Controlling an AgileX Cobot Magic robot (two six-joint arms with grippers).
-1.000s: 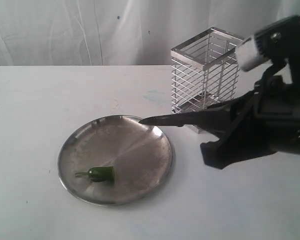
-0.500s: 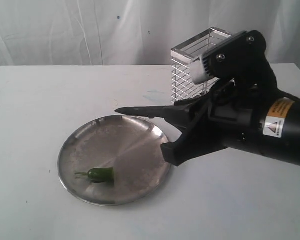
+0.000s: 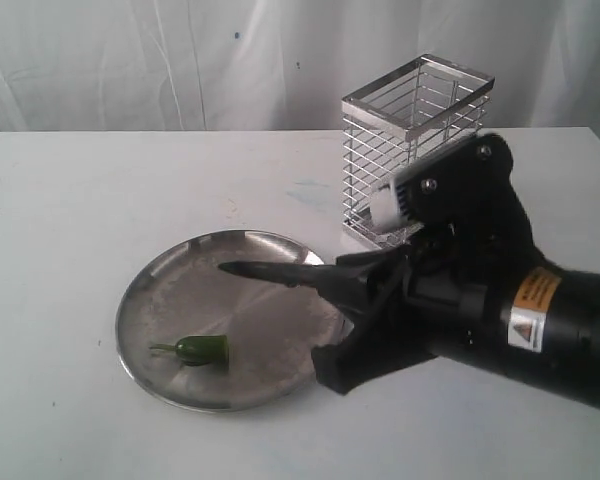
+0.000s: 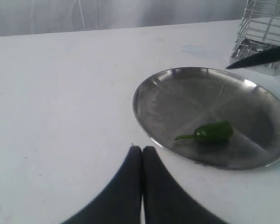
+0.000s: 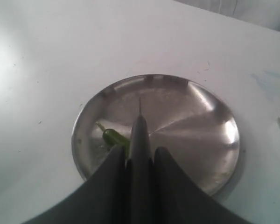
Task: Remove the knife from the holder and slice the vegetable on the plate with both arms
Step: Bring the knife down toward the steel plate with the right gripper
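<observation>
While the right gripper (image 3: 332, 318) clamps the knife (image 3: 270, 272) by its handle, the exterior view shows the blade hanging roughly level over the plate (image 3: 280, 335). The vegetable (image 3: 202, 348) lies near the plate's front-left rim, and the holder (image 3: 412, 140) stands behind. In the left wrist view, the left gripper (image 4: 141, 150) is pressed shut and empty, just off the rim; it probably ought to pin the vegetable's stem end first. In the right wrist view, the blade's tip passes just beside the vegetable, so the knife likely needs a small sideways shift before lowering.
</observation>
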